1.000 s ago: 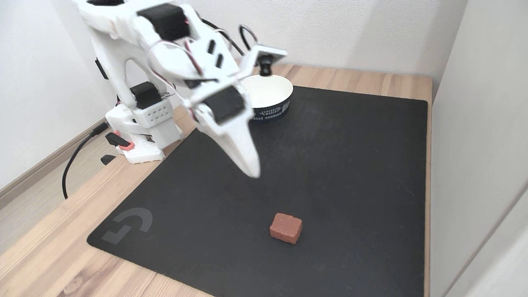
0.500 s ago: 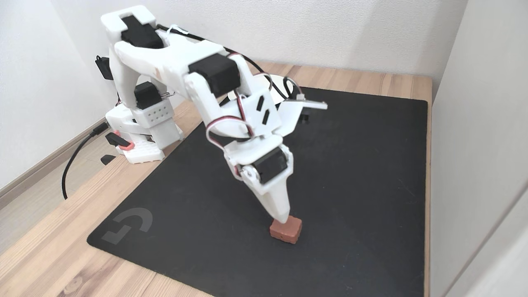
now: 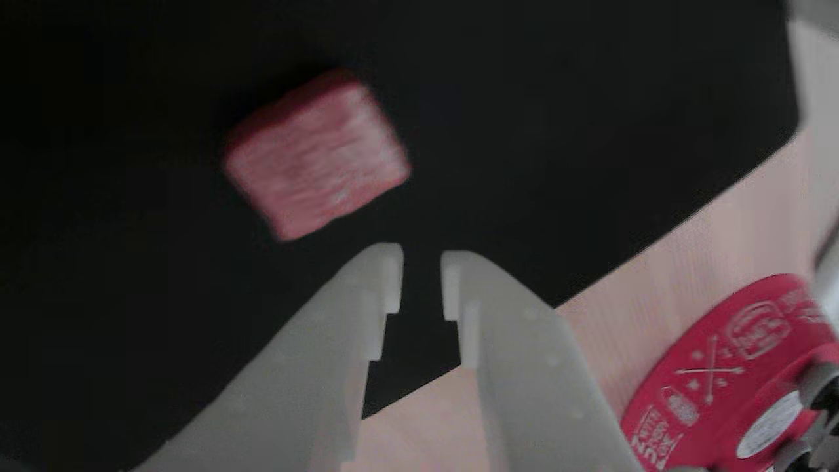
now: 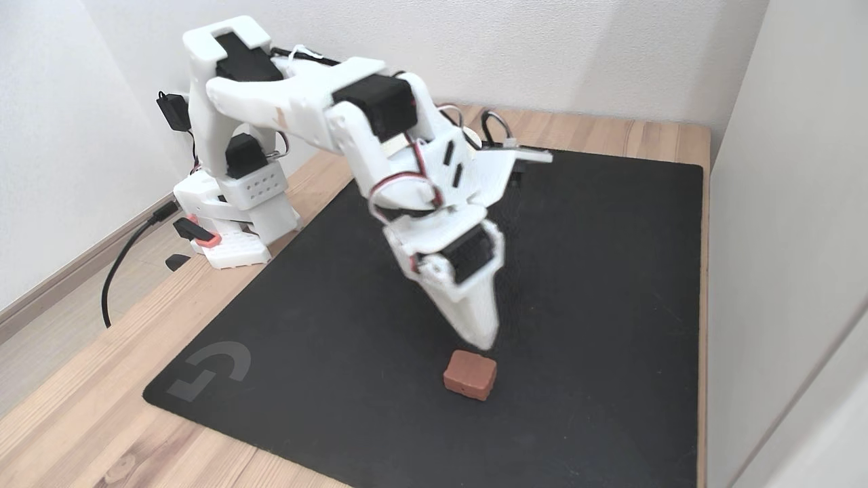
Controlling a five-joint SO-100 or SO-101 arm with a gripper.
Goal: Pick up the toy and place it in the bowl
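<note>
Toy (image 4: 470,374) sits on black mat (image 4: 339,352), untouched. My hand (image 3: 421,275) hovers beside it, fingers barely parted, empty. I need wider spread, centre over toy, then descend.

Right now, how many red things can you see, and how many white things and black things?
Red: 2, the toy block and the round red tin
White: 1, the robot arm with its gripper
Black: 1, the mat
Total: 4
</note>
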